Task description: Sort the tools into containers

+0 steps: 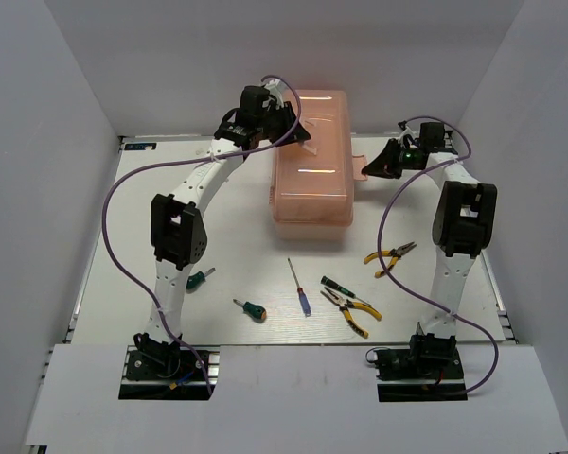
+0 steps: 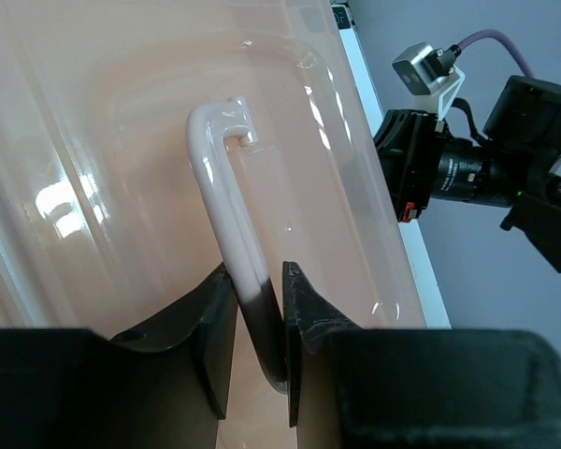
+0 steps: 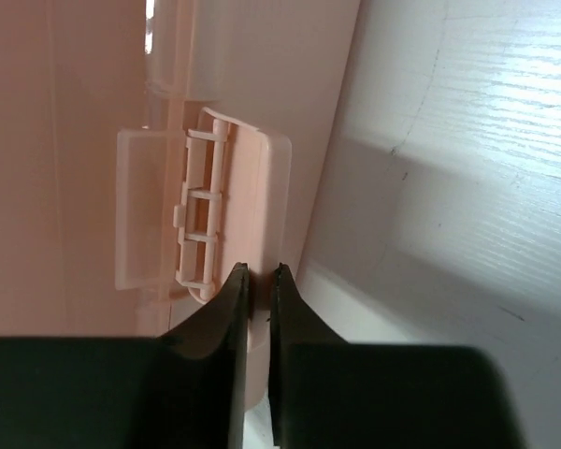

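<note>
Operator: Where is the box sitting, and what are the hands doing?

Coach: The toolbox point(image 1: 312, 161) is standing closed in the upper middle of the top view, so no tray is showing yet. Your left hand point(image 2: 258, 285) is pinching the lid handle point(image 2: 226, 201), with one finger on each side of the pale bar near its lower end in the wrist view. Your right hand point(image 3: 259, 276) is pressing nearly together on the lower edge of the latch point(image 3: 206, 215), the ribbed flap on the box's right side.

Operator: So this is the opening step?

Coach: I am judging it so. The latch is already standing swung outward from the wall. You should be pulling the flap gently by its free edge. Plastic this thin is likely to be flexing, and it may be slipping out of a shallow pinch. You should be using the left hand to steady the box rather than lift it, or the whole box may be tipping or sliding.

Operator: And the tools?

Coach: They are lying loose on the worktop point(image 1: 218, 218), well apart from the box, across the lower middle. Two stubby green screwdrivers point(image 1: 201, 278) point(image 1: 251, 308) are lying at the left and the blue-handled screwdriver point(image 1: 300, 288) in the centre. The black-green screwdriver point(image 1: 336, 284) is lying just right of it, and two yellow-handled pliers point(image 1: 388, 255) point(image 1: 352, 307) further right. Nothing is touching them.
</note>
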Robot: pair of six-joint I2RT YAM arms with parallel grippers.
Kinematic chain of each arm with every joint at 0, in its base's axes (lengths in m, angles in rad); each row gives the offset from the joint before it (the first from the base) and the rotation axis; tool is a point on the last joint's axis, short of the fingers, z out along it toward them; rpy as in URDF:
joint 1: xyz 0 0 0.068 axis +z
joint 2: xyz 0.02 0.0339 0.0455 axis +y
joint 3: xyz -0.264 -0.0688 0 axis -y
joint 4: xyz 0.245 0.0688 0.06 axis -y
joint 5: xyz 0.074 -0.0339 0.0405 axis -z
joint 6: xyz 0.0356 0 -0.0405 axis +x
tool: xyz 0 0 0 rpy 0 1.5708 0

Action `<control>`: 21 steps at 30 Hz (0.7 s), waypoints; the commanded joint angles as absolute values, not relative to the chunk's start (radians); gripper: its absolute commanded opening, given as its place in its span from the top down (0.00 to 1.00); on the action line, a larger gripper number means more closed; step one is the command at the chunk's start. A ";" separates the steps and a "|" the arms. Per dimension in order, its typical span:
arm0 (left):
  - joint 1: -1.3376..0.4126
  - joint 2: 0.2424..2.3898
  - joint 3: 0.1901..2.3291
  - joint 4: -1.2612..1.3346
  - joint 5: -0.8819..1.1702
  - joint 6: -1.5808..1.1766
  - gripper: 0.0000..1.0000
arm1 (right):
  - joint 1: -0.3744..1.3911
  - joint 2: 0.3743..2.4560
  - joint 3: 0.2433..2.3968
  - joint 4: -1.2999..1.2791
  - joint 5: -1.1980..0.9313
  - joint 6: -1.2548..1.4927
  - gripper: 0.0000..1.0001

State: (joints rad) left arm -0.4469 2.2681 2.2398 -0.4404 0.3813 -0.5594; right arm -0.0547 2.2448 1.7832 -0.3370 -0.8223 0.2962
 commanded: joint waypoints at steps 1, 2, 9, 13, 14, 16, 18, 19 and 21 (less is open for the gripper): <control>-0.459 2.269 2.258 -0.433 0.400 -0.546 1.00 | -0.054 2.235 1.784 -0.264 -0.922 0.299 0.99; -0.459 2.269 2.258 -0.433 0.409 -0.546 1.00 | -0.055 2.237 1.784 -0.262 -0.922 0.293 1.00; -0.408 2.156 2.292 -0.454 0.341 -0.571 1.00 | -0.081 2.192 1.819 -0.293 -0.720 0.236 1.00; -0.313 2.054 2.260 -0.520 0.267 -0.561 1.00 | -0.100 2.189 1.858 -0.347 -0.597 0.181 1.00; -0.298 2.031 2.247 -0.531 0.253 -0.551 1.00 | -0.109 2.191 1.858 -0.351 -0.589 0.179 1.00; -0.266 1.987 2.200 -0.540 0.218 -0.551 1.00 | -0.113 2.187 1.856 -0.363 -0.574 0.169 1.00; -0.218 1.925 2.165 -0.554 0.209 -0.551 1.00 | -0.121 2.181 1.847 -0.368 -0.563 0.167 1.00; -0.203 1.908 2.134 -0.566 0.200 -0.542 1.00 | -0.121 2.175 1.836 -0.374 -0.555 0.164 1.00; -0.167 1.885 2.125 -0.615 0.177 -0.522 1.00 | -0.124 2.171 1.825 -0.376 -0.551 0.158 1.00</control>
State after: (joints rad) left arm -0.2481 2.0106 2.1334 -0.5728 0.2832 -0.5758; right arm -0.0643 2.2261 1.8126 -0.3935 -0.7013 0.2508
